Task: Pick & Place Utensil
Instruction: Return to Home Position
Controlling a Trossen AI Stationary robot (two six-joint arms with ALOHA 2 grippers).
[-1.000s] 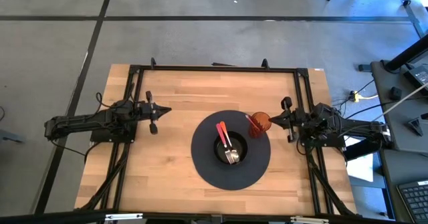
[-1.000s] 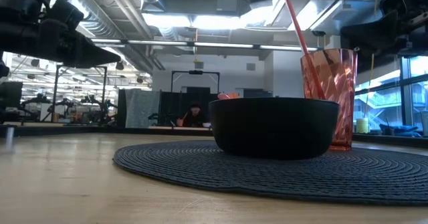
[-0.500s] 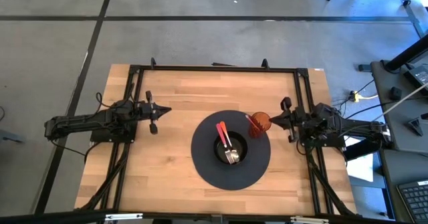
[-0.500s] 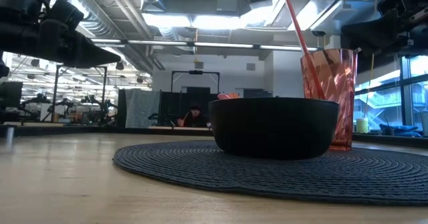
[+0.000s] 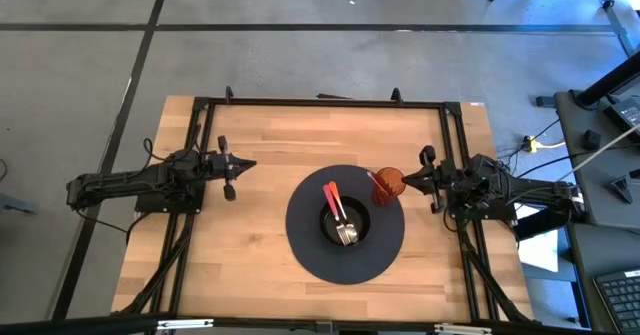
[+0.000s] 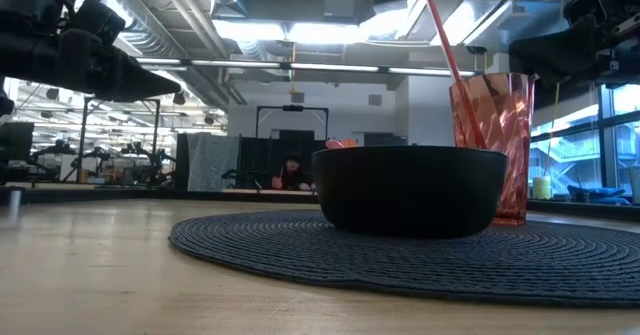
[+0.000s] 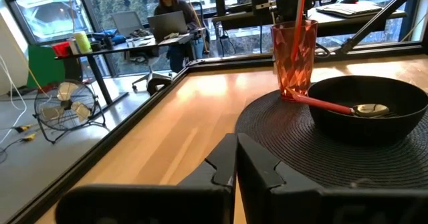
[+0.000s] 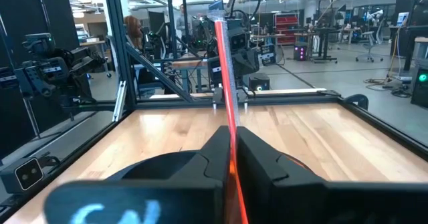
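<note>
Orange cup (image 5: 389,183) just beside R hand (image 5: 409,181)

Bare wooden table (image 5: 265,135) lay open between the left tool (image 5: 248,164) and the round black mat (image 5: 305,245), and in a wide strip along each long side. On the mat stood a black bowl (image 5: 345,237). An orange cup (image 5: 389,184) stood at the mat's edge on the right arm's side, its orange straw (image 6: 445,45) rising well above the rim. The right tool (image 5: 407,182), fingers pressed together, hung near the cup, leaving only a narrow gap. Black frame rails (image 5: 320,102) bordered the table.
</note>
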